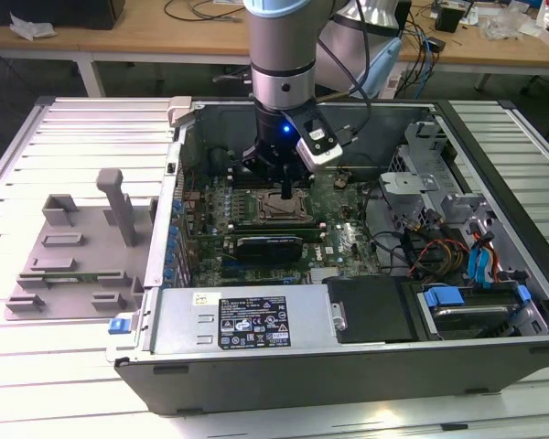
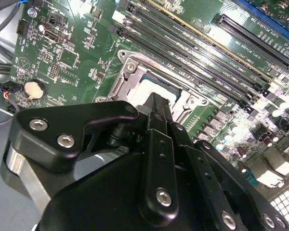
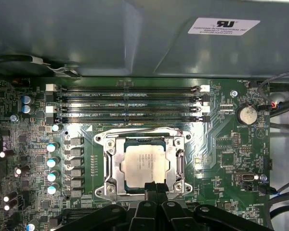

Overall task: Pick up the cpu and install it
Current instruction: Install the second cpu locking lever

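The cpu is a silvery square chip lying flat inside the open metal socket frame on the green motherboard. In the second wrist view the cpu shows pale just beyond my fingertips. My gripper hangs over the cpu's edge with its two black fingers pressed together and nothing between them. In the exterior view the gripper points straight down just above the socket, in the middle of the open computer case.
Memory slots run beside the socket, and a coin battery sits further off. Cables and drive bays crowd the case at the exterior view's right. A grey fixture stands on the slatted table at that view's left.
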Robot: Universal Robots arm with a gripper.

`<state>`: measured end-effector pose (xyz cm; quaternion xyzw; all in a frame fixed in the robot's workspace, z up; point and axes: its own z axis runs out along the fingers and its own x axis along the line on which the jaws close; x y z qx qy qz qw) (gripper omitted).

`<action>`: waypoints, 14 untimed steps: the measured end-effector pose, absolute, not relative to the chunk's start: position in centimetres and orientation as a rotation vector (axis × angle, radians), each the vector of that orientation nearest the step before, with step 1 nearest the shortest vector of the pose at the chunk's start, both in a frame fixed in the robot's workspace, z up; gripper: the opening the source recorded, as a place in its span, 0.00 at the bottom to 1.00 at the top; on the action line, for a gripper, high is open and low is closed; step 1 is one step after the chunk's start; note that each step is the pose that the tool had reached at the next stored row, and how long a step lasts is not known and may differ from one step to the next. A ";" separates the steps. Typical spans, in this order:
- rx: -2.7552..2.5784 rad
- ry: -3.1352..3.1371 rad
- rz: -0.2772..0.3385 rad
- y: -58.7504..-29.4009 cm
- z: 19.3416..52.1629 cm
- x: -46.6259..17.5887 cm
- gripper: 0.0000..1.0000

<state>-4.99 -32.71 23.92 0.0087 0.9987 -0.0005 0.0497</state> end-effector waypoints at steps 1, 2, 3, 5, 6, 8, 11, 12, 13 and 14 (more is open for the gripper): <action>0.027 3.042 -0.001 -32.7 23.9 -5.0 0.11; 0.027 3.042 -0.001 -32.7 23.9 -5.0 0.11; 0.027 3.042 -0.001 -32.7 23.9 -5.0 0.11; 0.027 3.042 -0.002 -32.7 24.0 -5.0 0.11; 0.027 3.042 -0.002 -32.7 24.1 -5.0 0.11; 0.027 3.042 -0.002 -32.7 24.6 -5.0 0.11; 0.027 3.042 -0.001 -33.3 24.8 -5.0 0.11; 0.027 3.042 -0.001 -33.6 24.8 -5.0 0.11; 0.027 3.042 -0.001 -33.9 24.8 -5.0 0.11; 0.027 3.042 -0.001 -34.1 24.8 -5.0 0.11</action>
